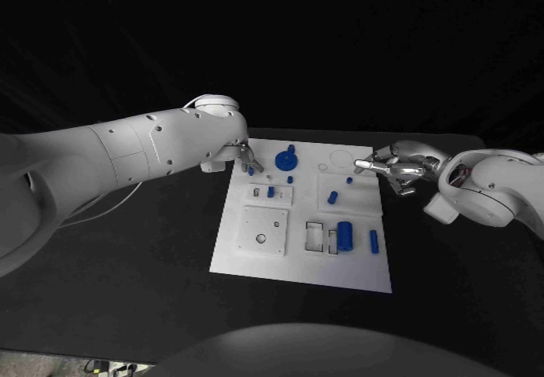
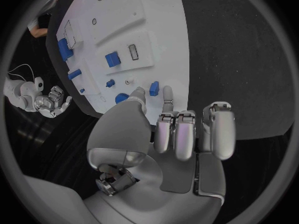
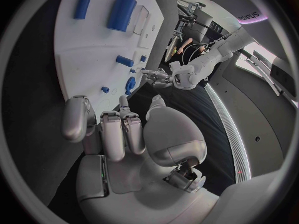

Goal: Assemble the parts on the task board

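The white board is lying in the middle of the black counter, with blue parts on it. The left hand is hovering at the board's far left corner, fingers curled, holding nothing. The right hand is hovering at its far right edge, also curled and empty.

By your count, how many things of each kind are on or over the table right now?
White task board: 1
Blue parts: 8, counting the gear with its knob as one
Silver hands: 2, left hand and right hand
Total: 11
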`<state>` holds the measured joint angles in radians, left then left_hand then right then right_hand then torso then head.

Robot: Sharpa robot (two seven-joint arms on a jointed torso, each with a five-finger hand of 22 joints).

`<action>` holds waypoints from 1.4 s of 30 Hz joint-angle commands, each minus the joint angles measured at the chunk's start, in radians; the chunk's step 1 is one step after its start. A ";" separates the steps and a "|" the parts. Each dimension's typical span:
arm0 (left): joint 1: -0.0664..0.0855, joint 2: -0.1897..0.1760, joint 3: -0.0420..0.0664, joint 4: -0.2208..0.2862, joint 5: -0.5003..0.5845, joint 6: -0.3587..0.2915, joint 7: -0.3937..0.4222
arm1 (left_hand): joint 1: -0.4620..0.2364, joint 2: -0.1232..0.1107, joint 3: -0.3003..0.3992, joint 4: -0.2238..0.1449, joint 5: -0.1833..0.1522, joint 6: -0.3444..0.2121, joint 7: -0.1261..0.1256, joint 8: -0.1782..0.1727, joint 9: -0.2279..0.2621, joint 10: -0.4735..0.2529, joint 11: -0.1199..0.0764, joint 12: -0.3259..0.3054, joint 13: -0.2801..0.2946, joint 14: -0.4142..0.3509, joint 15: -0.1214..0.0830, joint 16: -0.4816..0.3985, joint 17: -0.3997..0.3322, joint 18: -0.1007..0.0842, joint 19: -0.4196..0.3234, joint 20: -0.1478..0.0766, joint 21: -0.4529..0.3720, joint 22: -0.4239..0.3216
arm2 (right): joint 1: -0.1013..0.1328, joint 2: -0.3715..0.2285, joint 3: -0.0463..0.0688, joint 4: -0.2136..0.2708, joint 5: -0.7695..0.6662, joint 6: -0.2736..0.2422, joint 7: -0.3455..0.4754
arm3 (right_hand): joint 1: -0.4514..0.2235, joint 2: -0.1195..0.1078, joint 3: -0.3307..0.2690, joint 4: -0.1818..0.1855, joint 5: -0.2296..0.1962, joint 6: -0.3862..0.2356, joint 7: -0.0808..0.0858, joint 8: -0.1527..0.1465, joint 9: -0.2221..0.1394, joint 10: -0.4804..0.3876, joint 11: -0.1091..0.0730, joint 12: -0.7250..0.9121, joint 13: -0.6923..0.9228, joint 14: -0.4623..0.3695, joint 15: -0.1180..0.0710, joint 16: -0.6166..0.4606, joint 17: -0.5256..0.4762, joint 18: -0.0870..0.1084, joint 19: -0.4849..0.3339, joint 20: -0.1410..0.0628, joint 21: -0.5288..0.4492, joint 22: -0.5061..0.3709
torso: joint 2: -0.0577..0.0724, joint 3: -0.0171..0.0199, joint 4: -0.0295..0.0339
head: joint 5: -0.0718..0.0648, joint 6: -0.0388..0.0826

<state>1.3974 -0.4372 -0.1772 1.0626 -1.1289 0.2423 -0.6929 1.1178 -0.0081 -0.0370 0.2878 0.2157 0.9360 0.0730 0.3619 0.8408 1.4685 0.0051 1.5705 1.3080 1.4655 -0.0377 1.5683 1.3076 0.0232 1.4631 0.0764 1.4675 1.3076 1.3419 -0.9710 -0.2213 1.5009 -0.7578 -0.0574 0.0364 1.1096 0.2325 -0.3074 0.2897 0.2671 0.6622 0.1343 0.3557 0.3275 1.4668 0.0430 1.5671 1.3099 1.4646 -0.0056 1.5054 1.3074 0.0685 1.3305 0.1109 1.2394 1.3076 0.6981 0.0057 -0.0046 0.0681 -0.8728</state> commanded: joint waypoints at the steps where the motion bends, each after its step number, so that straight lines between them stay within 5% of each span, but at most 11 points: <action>1: 0.000 -0.005 0.001 0.014 -0.011 -0.005 -0.027 | 0.007 0.005 -0.005 0.000 0.007 -0.004 -0.003 0.011 0.012 0.102 0.000 0.000 0.263 0.105 0.000 0.002 0.263 0.014 -0.005 0.000 -0.004 0.175 | -0.001 0.001 0.000 -0.001 -0.007 0.018 0.001 | 0.001 0.003 -0.003 -0.001 0.006 0.003 0.002 0.000 -0.001 0.104 0.009 0.004 0.261 0.037 0.005 -0.005 0.182 0.013 -0.007 0.001 -0.004 0.155 | 0.000 0.0001 0.0011 | 0.000 0.000; 15: 0.001 -0.016 0.001 0.037 0.019 0.019 -0.029 | 0.030 0.010 -0.009 0.000 0.026 -0.033 -0.019 0.127 0.181 0.102 -0.014 0.000 0.263 0.105 -0.011 0.002 0.263 0.014 -0.004 -0.011 -0.010 0.179 | -0.002 0.005 0.000 -0.005 -0.007 0.019 0.002 | 0.001 0.003 -0.004 -0.001 0.006 0.003 0.002 0.000 -0.002 0.104 0.009 0.004 0.261 0.037 0.005 -0.005 0.182 0.013 -0.007 0.001 -0.005 0.155 | 0.000 0.0002 0.0010 | 0.000 0.000; 23: 0.001 -0.019 0.001 0.036 0.020 0.019 -0.028 | 0.040 0.015 -0.008 -0.001 0.043 -0.046 -0.024 0.164 0.243 0.102 -0.018 0.000 0.263 0.105 -0.015 0.002 0.263 0.015 -0.004 -0.015 -0.013 0.181 | -0.002 0.007 0.000 -0.008 -0.007 0.019 0.001 | 0.001 0.003 -0.004 -0.001 0.006 0.003 0.002 0.000 -0.002 0.104 0.009 0.004 0.261 0.037 0.005 -0.005 0.182 0.013 -0.007 0.001 -0.005 0.155 | 0.000 0.0000 0.0012 | 0.001 0.000; 42: 0.001 -0.015 0.001 0.029 0.009 0.009 -0.011 | 0.059 0.027 0.002 0.000 0.091 -0.062 -0.029 0.191 0.301 0.102 -0.022 0.000 0.263 0.105 -0.018 0.002 0.263 0.015 -0.005 -0.018 -0.017 0.182 | -0.003 0.010 0.000 -0.011 -0.006 0.023 -0.002 | 0.002 0.004 -0.005 -0.001 0.006 0.003 0.003 0.000 -0.002 0.104 0.010 0.004 0.261 0.037 0.005 -0.006 0.181 0.013 -0.008 0.001 -0.005 0.155 | 0.000 0.0002 0.0008 | 0.002 0.000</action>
<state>1.3978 -0.4547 -0.1772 1.0919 -1.1140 0.2466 -0.6962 1.1686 0.0215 -0.0423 0.2877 0.3050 0.8786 0.0442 0.5493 1.1420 1.4679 -0.0100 1.5705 1.3080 1.4656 -0.0519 1.5683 1.3074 0.0234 1.4596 0.0656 1.4542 1.3075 1.3403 -0.9618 -0.2215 1.4900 -0.7577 -0.0529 0.0347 1.1096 0.2325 -0.3074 0.2897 0.2671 0.6622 0.1343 0.3557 0.3267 1.4667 0.0430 1.5671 1.3100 1.4646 -0.0056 1.5054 1.3074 0.0686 1.3305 0.1109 1.2394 1.3081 0.6985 0.0058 -0.0035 0.0705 -0.8728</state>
